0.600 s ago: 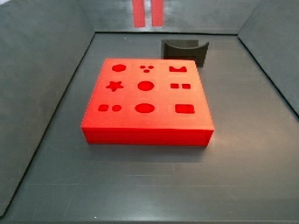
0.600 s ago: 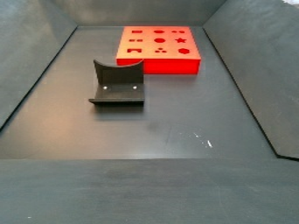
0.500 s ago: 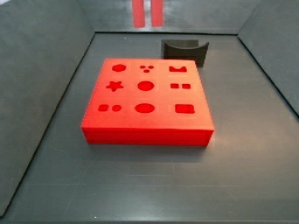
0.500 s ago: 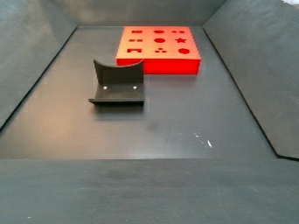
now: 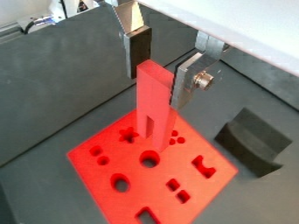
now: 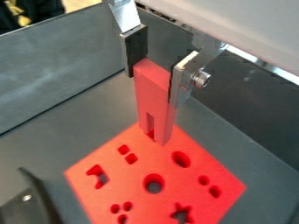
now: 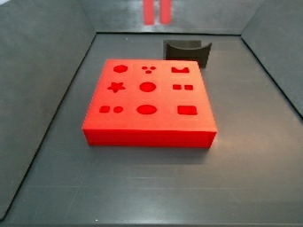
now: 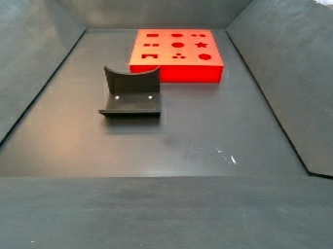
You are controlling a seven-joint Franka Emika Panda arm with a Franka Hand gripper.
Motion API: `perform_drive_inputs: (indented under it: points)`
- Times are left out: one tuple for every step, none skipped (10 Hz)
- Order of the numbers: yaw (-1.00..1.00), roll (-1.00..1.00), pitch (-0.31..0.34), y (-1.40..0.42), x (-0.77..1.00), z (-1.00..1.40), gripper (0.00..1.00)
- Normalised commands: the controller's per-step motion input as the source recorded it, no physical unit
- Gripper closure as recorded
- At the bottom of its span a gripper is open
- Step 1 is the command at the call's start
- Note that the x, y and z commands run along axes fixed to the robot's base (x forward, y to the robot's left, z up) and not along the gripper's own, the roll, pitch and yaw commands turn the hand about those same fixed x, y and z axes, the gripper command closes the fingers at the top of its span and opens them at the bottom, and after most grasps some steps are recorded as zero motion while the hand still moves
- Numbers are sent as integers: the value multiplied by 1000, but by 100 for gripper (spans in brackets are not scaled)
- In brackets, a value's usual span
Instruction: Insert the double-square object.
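Note:
My gripper [image 5: 162,66] is shut on the upper end of the double-square object [image 5: 153,101], a tall narrow red peg, and holds it upright high above the red board [image 5: 140,171]. Both wrist views show this; in the other one the gripper [image 6: 160,66] grips the peg [image 6: 156,101], whose slotted lower end hangs over the board [image 6: 158,179]. In a side view only the peg's two prongs [image 7: 157,11] show at the top edge, beyond the board [image 7: 148,102]. The board [image 8: 176,53] also shows in the other side view, where the gripper is out of frame.
The dark grey fixture with a curved notch stands on the floor apart from the board, in both side views [image 7: 186,51] [image 8: 130,94] and both wrist views [image 5: 257,140] [image 6: 24,201]. Sloped grey walls [image 8: 33,88] enclose the floor.
In a side view the peg's prongs have shifted slightly to the right along the top edge. The board and fixture have not moved.

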Motion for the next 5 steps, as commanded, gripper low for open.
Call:
perform_drive_inputs:
  points:
    - [351, 343, 201, 94, 723, 0, 100]
    - [66, 210, 194, -51, 960, -134, 100]
    - [0, 177, 156, 0, 991, -297, 100]
    - [-211, 130, 19, 0, 886, -431, 100]
    - [-414, 126, -19, 0, 769, -463, 100]
